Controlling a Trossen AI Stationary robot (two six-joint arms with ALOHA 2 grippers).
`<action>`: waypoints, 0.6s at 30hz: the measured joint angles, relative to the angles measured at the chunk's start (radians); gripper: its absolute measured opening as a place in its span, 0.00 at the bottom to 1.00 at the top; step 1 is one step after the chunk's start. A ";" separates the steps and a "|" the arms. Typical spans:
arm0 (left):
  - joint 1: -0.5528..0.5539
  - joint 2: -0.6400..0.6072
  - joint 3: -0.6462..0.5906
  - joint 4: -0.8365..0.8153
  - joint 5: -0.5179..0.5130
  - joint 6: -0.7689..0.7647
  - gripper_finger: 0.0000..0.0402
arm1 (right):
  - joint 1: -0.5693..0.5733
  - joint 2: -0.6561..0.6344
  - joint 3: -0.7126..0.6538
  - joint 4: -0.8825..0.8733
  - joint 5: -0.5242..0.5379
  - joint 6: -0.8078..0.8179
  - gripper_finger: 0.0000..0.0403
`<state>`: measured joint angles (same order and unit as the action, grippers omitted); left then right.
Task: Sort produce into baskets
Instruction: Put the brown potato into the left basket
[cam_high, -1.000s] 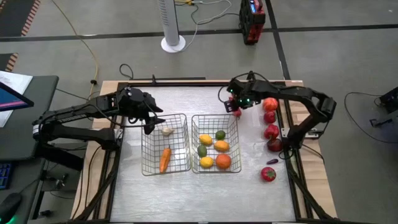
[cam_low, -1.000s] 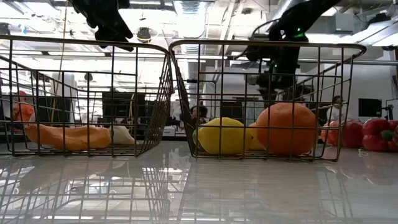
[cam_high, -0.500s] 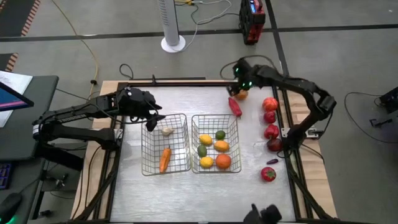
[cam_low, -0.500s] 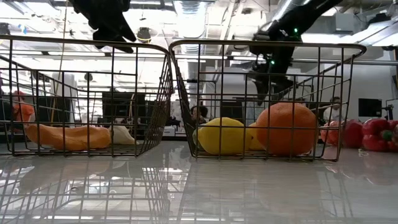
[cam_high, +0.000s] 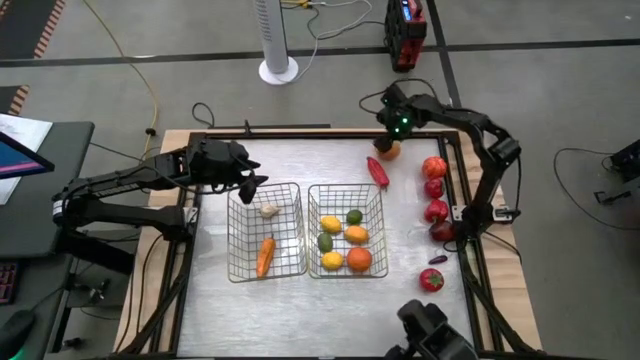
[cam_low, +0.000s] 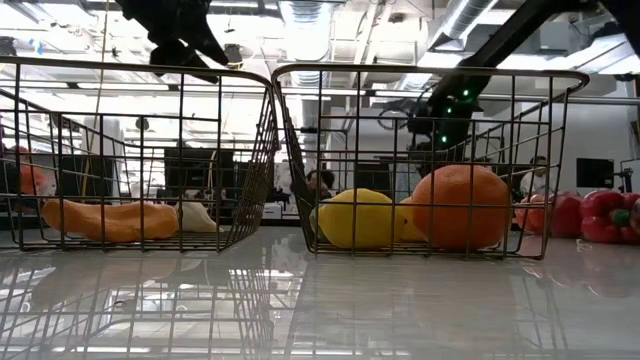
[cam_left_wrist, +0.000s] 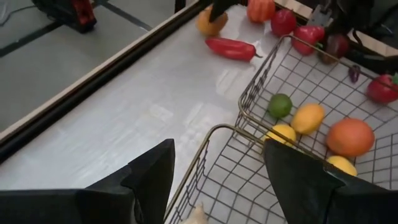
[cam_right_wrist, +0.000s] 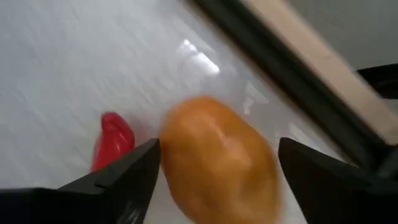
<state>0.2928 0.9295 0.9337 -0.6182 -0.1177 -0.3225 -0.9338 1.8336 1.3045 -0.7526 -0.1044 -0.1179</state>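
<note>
My right gripper (cam_high: 389, 138) is open at the table's far edge, its fingers on either side of an orange fruit (cam_right_wrist: 214, 163) that lies on the table (cam_high: 388, 152). A red chili pepper (cam_high: 378, 171) lies just nearer. My left gripper (cam_high: 246, 181) is open and empty above the far rim of the left basket (cam_left_wrist: 214, 129), which holds a whitish bulb (cam_high: 268, 210) and a carrot (cam_high: 265, 255). The right basket (cam_high: 312, 228) holds yellow, green and orange pieces, among them an orange (cam_high: 359, 259).
Several red pieces (cam_high: 434, 188) lie in a row along the table's right edge, with a small dark one (cam_high: 436, 260) and a red tomato (cam_high: 431, 280) nearer. A dark object (cam_high: 432, 335) shows past the table's near edge. The two baskets stand side by side at mid-table.
My right gripper has gone from over the red chili pepper toward the table's far edge and now stands over the orange fruit; the pepper lies where it was. My left gripper has gone a little toward the far edge, off the basket's inside to its far rim.
</note>
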 joint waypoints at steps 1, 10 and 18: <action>0.000 0.000 0.000 0.000 0.000 -0.007 0.58 | 0.001 0.011 0.000 -0.006 0.002 -0.009 0.91; 0.000 0.000 0.000 0.000 -0.014 -0.040 0.58 | 0.015 0.071 0.001 -0.091 0.002 -0.065 0.91; 0.000 0.000 0.000 -0.001 -0.030 0.011 0.58 | 0.023 0.066 0.000 -0.176 0.023 -0.038 0.74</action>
<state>0.2924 0.9295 0.9337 -0.6189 -0.1474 -0.3118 -0.9104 1.8992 1.3048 -0.9282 -0.0810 -0.1557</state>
